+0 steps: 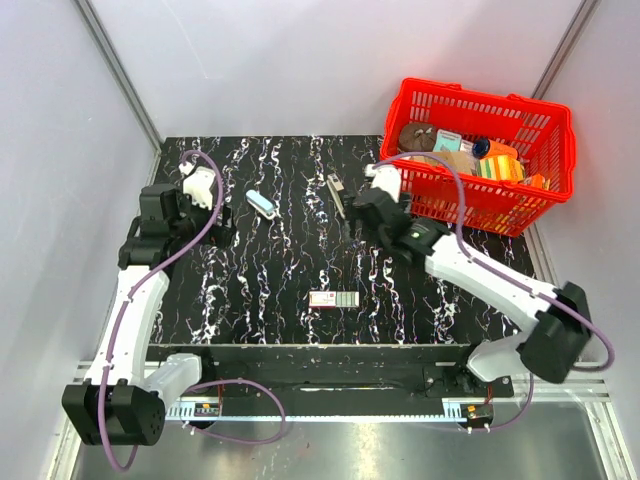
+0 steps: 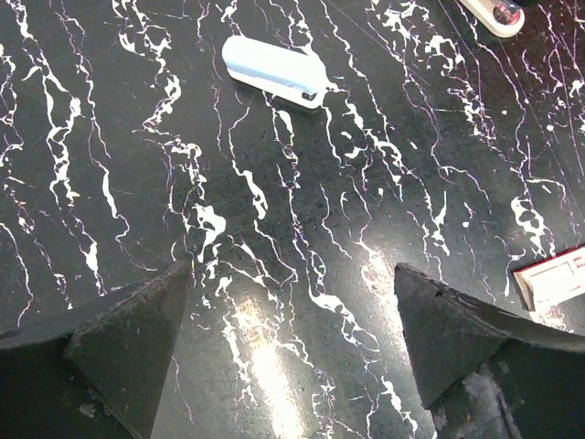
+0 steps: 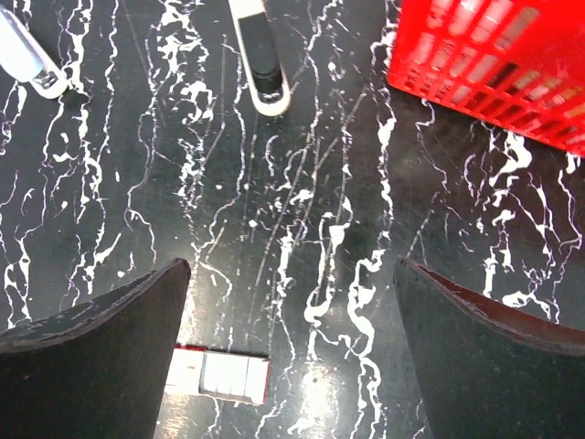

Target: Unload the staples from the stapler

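Left hand (image 2: 292, 352) and right hand (image 3: 291, 352) hover, fingers spread, over table (image 1: 262, 300)

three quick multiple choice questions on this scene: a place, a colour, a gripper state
1. Where is the red basket?
A) far right corner of the table
B) near left corner
C) between the arm bases

2. What colour is the stapler ahead of the left gripper?
A) green
B) yellow
C) light blue and white

3. The left gripper is:
A) shut on the stapler
B) open and empty
C) shut on a box

Answers: 1 A, top view shows it there; 2 C, blue top, white base; 3 B, fingers wide apart, nothing between.
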`<control>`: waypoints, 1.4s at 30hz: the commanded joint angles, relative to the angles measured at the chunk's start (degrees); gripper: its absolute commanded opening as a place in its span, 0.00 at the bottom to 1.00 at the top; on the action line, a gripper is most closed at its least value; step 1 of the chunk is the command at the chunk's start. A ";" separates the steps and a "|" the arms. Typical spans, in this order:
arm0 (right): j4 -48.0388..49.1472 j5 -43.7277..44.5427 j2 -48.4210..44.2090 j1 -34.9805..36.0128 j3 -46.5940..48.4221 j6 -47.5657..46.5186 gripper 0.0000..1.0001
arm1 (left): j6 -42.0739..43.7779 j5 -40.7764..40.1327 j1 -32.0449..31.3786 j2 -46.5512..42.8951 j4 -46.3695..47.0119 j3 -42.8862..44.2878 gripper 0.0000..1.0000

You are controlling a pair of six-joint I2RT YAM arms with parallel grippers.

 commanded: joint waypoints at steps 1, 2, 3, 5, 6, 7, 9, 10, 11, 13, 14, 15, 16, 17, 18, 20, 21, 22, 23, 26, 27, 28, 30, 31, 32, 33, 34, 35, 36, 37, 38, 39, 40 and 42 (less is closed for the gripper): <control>-7.45 13.69 7.42 4.26 10.58 3.67 0.99 | -0.23 1.52 0.21 0.58 3.01 0.49 0.99; -8.34 12.91 8.39 4.35 11.99 5.79 1.00 | 0.38 2.57 0.21 0.84 3.54 -0.21 0.99; -8.44 11.60 8.92 4.35 12.96 7.81 1.00 | 0.47 3.45 0.12 1.28 4.77 -0.91 0.99; -8.79 8.35 9.01 4.27 14.37 9.40 0.99 | -1.72 -0.99 -0.75 4.34 6.88 -0.84 0.99; -8.96 6.94 8.84 4.35 14.81 9.84 0.99 | -1.81 -1.89 -1.11 6.36 6.45 0.39 0.99; -8.18 4.84 8.31 4.35 14.64 8.54 0.99 | -2.16 -2.07 -1.28 8.55 5.75 1.35 0.99; -6.16 3.15 6.82 4.35 12.72 6.17 0.99 | -3.48 -2.78 -1.64 11.38 6.70 2.24 0.99; -4.67 3.06 5.60 4.35 11.58 5.38 0.99 | -4.44 -3.39 -1.99 12.43 7.76 2.24 0.99; -3.27 2.98 4.45 4.35 10.17 5.11 0.99 | -5.32 -4.35 -2.42 13.40 9.33 2.33 0.99; -2.02 2.19 2.60 4.27 8.58 4.40 0.99 | -6.82 -6.46 -4.00 16.82 11.01 3.21 0.99; -2.54 1.92 2.16 4.35 8.75 4.49 0.99 | -7.69 -7.17 -4.71 18.40 11.28 4.17 0.99; -3.51 2.01 2.07 4.35 9.10 4.49 0.99 | -8.23 -7.35 -5.32 20.51 11.37 5.13 0.99; -4.65 2.27 2.15 4.44 9.45 4.75 0.99 | -8.93 -8.04 -6.11 22.27 11.89 6.45 0.99; -5.62 2.62 2.16 4.53 9.45 4.84 1.00 | -9.46 -8.92 -6.64 24.46 12.33 7.42 0.99; -6.23 3.49 1.98 4.88 9.11 5.01 0.99 | -9.98 -9.45 -7.34 26.57 12.95 8.13 0.99; -6.50 4.81 0.84 5.58 7.44 5.02 0.99 | -10.95 -10.68 -8.31 30.62 13.65 10.49 0.99; -6.33 5.17 0.05 5.84 6.39 5.10 0.99 | -11.56 -11.04 -8.75 32.38 13.74 11.90 0.99; -5.81 5.61 -0.48 6.02 5.51 5.19 0.99 | -11.83 -11.47 -8.93 34.31 13.74 13.39 0.99; -5.63 5.96 -1.18 6.20 4.46 5.28 1.00 | -13.57 -11.48 -9.11 36.16 13.74 14.71 0.99; -4.49 6.05 -2.76 6.72 2.17 5.19 0.99 | -16.40 -11.13 -9.64 40.99 13.48 18.67 0.99; -4.05 5.96 -3.03 6.90 1.64 5.02 0.99 | -17.01 -11.13 -9.64 42.57 13.31 19.98 0.99; -3.78 6.05 -3.29 7.08 1.28 4.49 0.99 | -17.28 -10.95 -9.90 44.24 13.22 20.78 0.99; -3.43 6.05 -3.56 7.43 1.02 3.79 0.99 | -17.98 -11.13 -9.99 46.27 13.30 22.19 0.99; -3.17 6.05 -3.64 7.69 1.02 3.44 0.99 | -18.16 -11.21 -9.99 46.98 13.30 22.54 0.99; -2.73 5.96 -3.73 7.87 1.02 3.17 0.99 | -18.34 -11.13 -9.99 47.94 13.30 23.16 0.99; -2.20 5.96 -3.82 8.04 1.02 2.65 0.99 | -18.43 -11.13 -9.99 48.82 13.30 23.51 0.99; -1.76 5.88 -3.82 8.30 1.02 2.38 0.99 | -18.51 -11.13 -9.90 49.70 13.30 24.12 0.99; -1.50 5.70 -3.73 8.48 1.19 2.03 0.99 | -18.78 -11.48 -10.07 50.41 13.30 24.48 0.99; -0.97 5.61 -3.65 8.74 1.37 1.77 0.99 | -18.95 -11.83 -9.99 51.37 13.30 24.91 0.99; -0.79 5.61 -3.47 9.01 1.63 1.42 0.99 | -18.95 -12.27 -9.99 52.16 13.13 25.62 0.99; -0.44 5.52 -3.47 9.27 1.81 0.89 0.99 | -18.95 -12.27 -9.99 53.21 12.78 26.67 0.99; -0.09 5.61 -3.38 9.71 1.98 0.54 0.99 | -19.13 -12.44 -9.99 54.18 12.43 27.37 0.97; 0.26 5.52 -3.38 10.06 2.07 0.27 0.99 | -19.30 -12.62 -9.90 54.89 12.42 27.90 0.95; 0.96 5.44 -3.47 10.76 1.90 -0.08 1.00 | -19.57 -12.62 -9.90 55.94 12.51 29.04 0.91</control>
